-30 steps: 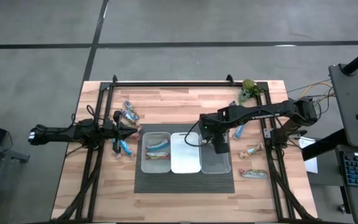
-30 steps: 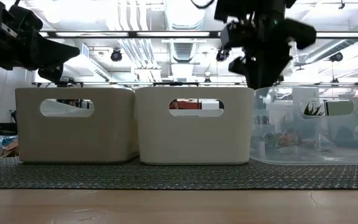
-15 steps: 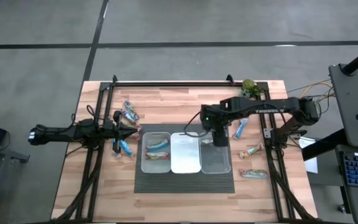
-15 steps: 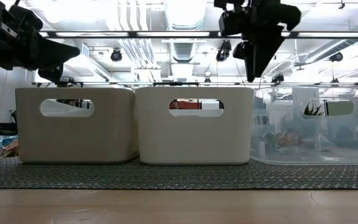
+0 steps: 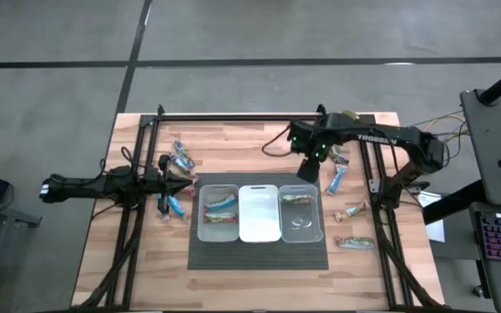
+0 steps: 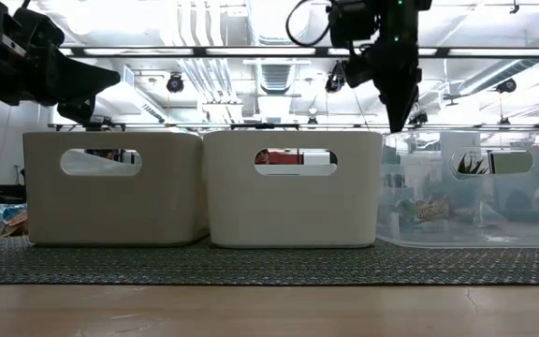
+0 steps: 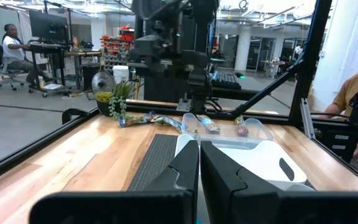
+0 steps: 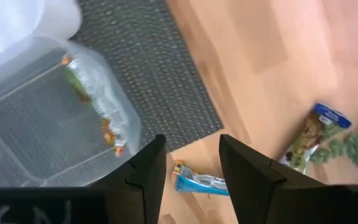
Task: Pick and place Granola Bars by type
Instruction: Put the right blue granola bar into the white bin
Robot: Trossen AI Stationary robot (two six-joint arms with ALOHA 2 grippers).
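Granola bars lie on the wooden table: a blue one (image 5: 336, 180) (image 8: 201, 182) by the mat's far right corner, a green-and-blue one (image 8: 319, 134) by the plant, others at the right (image 5: 352, 209) and left (image 5: 181, 157). Two bars (image 5: 220, 209) lie in the left bin, one (image 5: 298, 198) (image 8: 95, 106) in the clear right bin (image 5: 322, 217). My right gripper (image 5: 307, 169) (image 8: 191, 158) hangs open and points down, above the table just beyond the clear bin, holding nothing. My left gripper (image 5: 187, 182) (image 7: 199, 163) is shut, level, left of the bins.
Three bins stand side by side on a dark mat (image 5: 259, 255); the middle one (image 5: 259, 236) is white. A green plant-like object (image 5: 348, 119) (image 8: 353, 149) sits at the far right corner. Black frame rails (image 5: 374, 187) run along both table sides.
My right gripper has risen from over the clear right bin and gone toward the table's far edge, rolling about its own downward line. It now hangs past the bin's far wall. The left arm has kept still.
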